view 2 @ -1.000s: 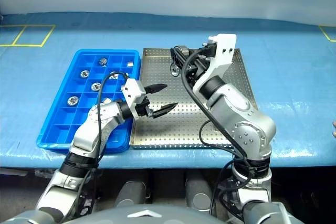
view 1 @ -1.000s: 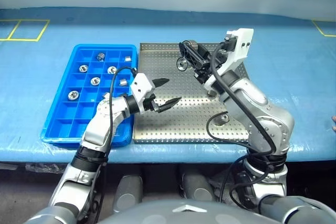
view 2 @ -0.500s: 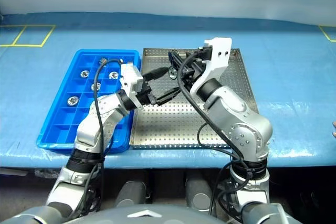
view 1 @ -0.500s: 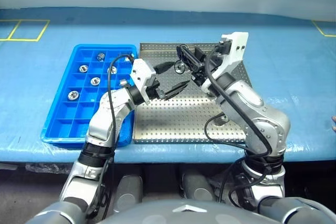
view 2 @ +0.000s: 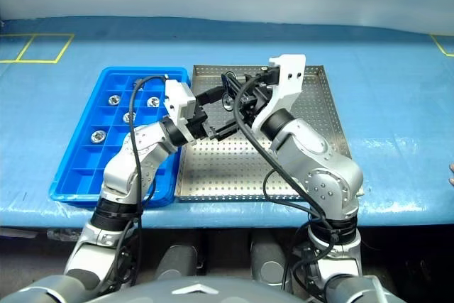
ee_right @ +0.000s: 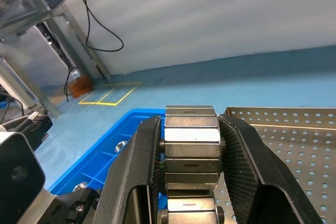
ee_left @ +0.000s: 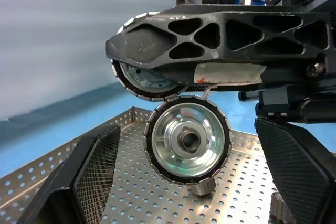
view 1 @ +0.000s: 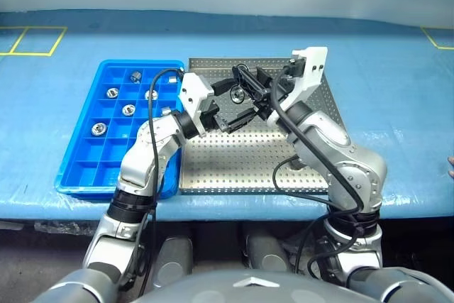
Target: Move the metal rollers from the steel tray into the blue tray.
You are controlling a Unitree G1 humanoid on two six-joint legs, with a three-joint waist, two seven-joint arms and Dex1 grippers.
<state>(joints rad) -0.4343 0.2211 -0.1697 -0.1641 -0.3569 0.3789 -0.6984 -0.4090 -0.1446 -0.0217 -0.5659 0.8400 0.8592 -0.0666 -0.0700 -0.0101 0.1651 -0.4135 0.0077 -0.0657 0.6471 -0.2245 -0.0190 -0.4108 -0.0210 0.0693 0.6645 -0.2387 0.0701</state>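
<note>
My right gripper (view 1: 246, 90) is shut on a metal roller (ee_right: 190, 142), held in the air over the far part of the steel tray (view 1: 234, 168). My left gripper (view 1: 232, 102) is open, and its two fingers (ee_left: 97, 174) stand on either side of a roller face (ee_left: 187, 140) that sits just under the right gripper's finger. A second roller rim (ee_left: 137, 81) shows behind that finger. Two loose rollers lie on the steel tray below. The blue tray (view 1: 78, 168) lies to the left with several rollers (view 1: 128, 109) in its compartments.
Both trays rest on a table with a blue cover (view 1: 397, 104), and its front edge runs close below them. Yellow tape marks (view 1: 32, 40) lie at the far left. A person's hand (view 1: 450, 168) shows at the right edge. Black cables loop off both wrists.
My left gripper has risen from low over the steel tray up to the right gripper, opened wider, and now straddles the held roller. The right gripper has nearly kept its place.
</note>
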